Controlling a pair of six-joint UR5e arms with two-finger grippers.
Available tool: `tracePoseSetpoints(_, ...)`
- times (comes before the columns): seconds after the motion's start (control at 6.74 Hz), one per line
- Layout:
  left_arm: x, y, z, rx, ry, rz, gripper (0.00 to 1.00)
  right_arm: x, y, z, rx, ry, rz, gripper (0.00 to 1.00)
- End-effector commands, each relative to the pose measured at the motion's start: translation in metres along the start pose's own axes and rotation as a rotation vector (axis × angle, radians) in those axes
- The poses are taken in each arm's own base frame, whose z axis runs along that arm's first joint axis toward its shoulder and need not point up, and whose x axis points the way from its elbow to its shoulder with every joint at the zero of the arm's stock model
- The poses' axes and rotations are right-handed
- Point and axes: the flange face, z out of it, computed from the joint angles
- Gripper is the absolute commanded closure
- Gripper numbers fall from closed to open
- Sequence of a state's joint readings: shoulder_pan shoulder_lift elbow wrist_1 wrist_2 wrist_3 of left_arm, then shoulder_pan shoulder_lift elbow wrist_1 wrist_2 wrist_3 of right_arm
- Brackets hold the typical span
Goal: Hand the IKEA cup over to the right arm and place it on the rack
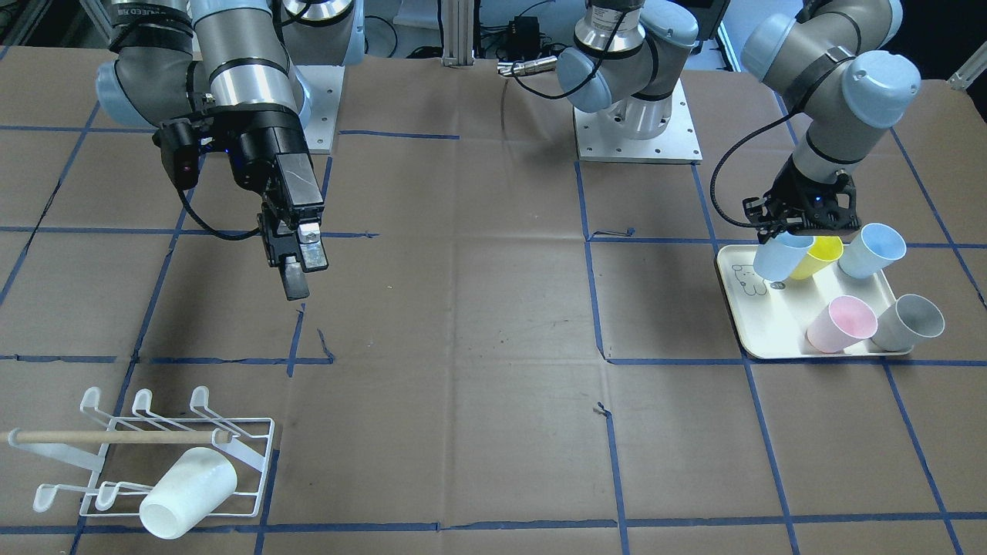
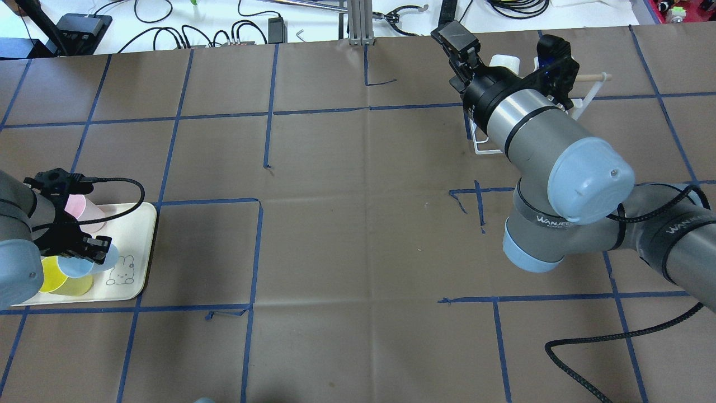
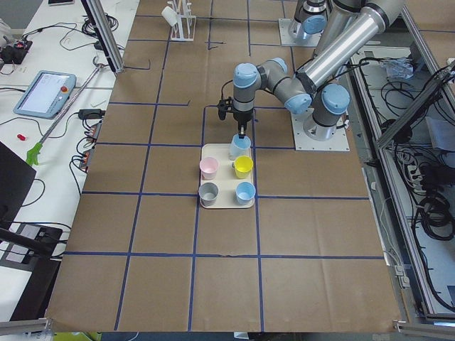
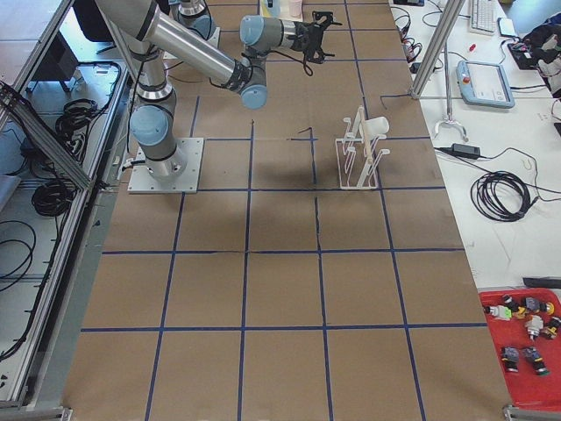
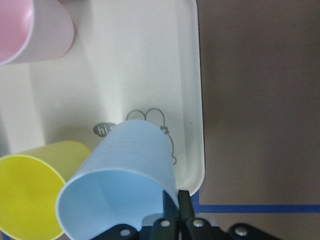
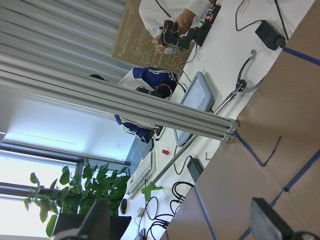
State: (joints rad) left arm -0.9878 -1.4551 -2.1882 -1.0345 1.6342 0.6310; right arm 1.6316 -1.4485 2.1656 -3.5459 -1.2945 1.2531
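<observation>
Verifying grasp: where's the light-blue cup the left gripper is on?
Front-facing view, right side: the light-blue cup is pinched at its rim by the left gripper, tilted over the rabbit-drawing corner of the cream tray, beside the yellow cup.

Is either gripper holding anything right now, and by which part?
The left gripper pinches the light-blue cup by its rim. The right gripper is open, holding nothing.

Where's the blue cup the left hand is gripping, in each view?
Front: blue cup right, over the tray.
Overhead: lower left, under the left hand.
Left side: centre, above yellow cup.
Right side: cannot tell.
Left wrist: bottom centre.
Right wrist: absent.
Landmark: the tray's rabbit drawing.
</observation>
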Motion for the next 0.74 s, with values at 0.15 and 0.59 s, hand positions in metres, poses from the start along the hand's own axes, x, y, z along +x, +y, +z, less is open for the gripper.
tracePoseSetpoints(0.15,-0.022,-0.045,-0.122,0.009,0.139,-0.035,1.00,0.003,0.002,0.000,-0.003,-0.008,0.113,0.00)
tracePoseSetpoints(0.59,-0.019,-0.096,-0.162,0.112,0.245,0.070,1.00,0.004,0.003,0.000,-0.004,-0.004,0.114,0.00)
